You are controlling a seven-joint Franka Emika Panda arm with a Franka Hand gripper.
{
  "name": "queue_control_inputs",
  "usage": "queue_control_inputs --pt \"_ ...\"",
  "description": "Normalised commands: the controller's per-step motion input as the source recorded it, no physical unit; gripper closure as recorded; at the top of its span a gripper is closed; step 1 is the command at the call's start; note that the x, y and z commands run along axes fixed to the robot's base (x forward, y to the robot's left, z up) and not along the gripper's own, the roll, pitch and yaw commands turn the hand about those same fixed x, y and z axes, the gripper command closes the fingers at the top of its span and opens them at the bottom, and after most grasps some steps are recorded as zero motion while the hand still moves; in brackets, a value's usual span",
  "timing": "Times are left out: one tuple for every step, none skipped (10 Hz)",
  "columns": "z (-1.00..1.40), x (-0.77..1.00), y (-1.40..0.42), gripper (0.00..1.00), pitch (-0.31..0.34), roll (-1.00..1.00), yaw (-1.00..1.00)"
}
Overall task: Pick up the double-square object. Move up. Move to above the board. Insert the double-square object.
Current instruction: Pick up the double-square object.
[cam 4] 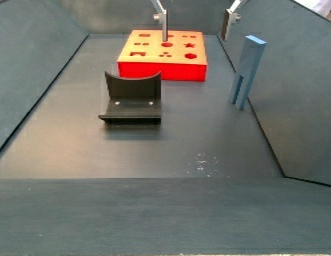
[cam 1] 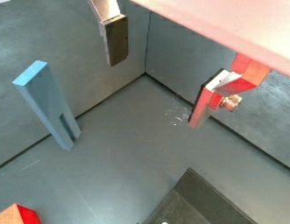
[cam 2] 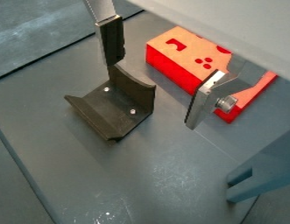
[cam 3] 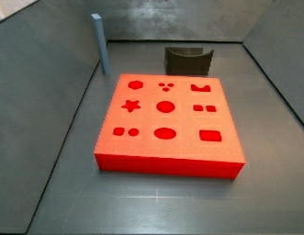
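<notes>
The double-square object (cam 1: 47,101) is a thin blue-grey bar standing upright against the side wall, its pronged end on the floor. It also shows in both side views (cam 3: 100,44) (cam 4: 247,70). The board (cam 3: 166,119) is a flat red block with shaped holes, lying on the floor; it shows in a side view (cam 4: 164,55) and a wrist view (cam 2: 188,57). My gripper (cam 1: 171,70) hangs high in the air, open and empty, well apart from the bar. It shows in a wrist view (cam 2: 159,74) and at the top edge of a side view (cam 4: 197,12).
The dark grey fixture (cam 2: 112,109) stands on the floor beside the board, seen in both side views (cam 3: 187,61) (cam 4: 132,98). Grey walls enclose the floor. White specks (cam 4: 201,165) mark the floor near the front.
</notes>
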Motion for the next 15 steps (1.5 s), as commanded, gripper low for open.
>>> queue_control_inputs --pt "0.0 -0.02 -0.04 0.0 0.0 0.0 0.0" --pt "-0.01 -0.21 -0.14 0.0 0.0 -0.06 0.14" --pt "0.0 -0.63 -0.21 0.0 0.0 -0.04 0.36" --pt "-0.02 -0.7 -0.25 0.0 0.0 -0.07 0.44" --pt "-0.01 -0.71 -0.23 0.0 -0.057 -0.07 0.48" --pt "-0.01 -0.77 -0.22 0.0 -0.071 -0.04 0.44" --pt "-0.06 -0.75 -0.23 0.0 -0.066 0.0 0.46" --pt "-0.08 -0.71 -0.25 0.0 -0.056 0.0 0.5" --pt "-0.09 -0.66 -0.26 0.0 -0.031 0.0 0.53" --pt "-0.12 -0.56 -0.28 0.0 -0.011 0.0 0.52" --pt "-0.12 -0.47 -0.26 0.0 -0.009 0.0 0.53" --pt "-0.11 -0.31 -0.26 0.0 0.0 0.0 0.46" --pt "-0.14 -0.03 -0.17 0.0 0.0 0.04 0.18" --pt "-0.26 0.0 -0.07 0.0 0.027 0.07 0.08" --pt "-0.35 0.0 -0.03 0.0 0.06 0.09 0.05"
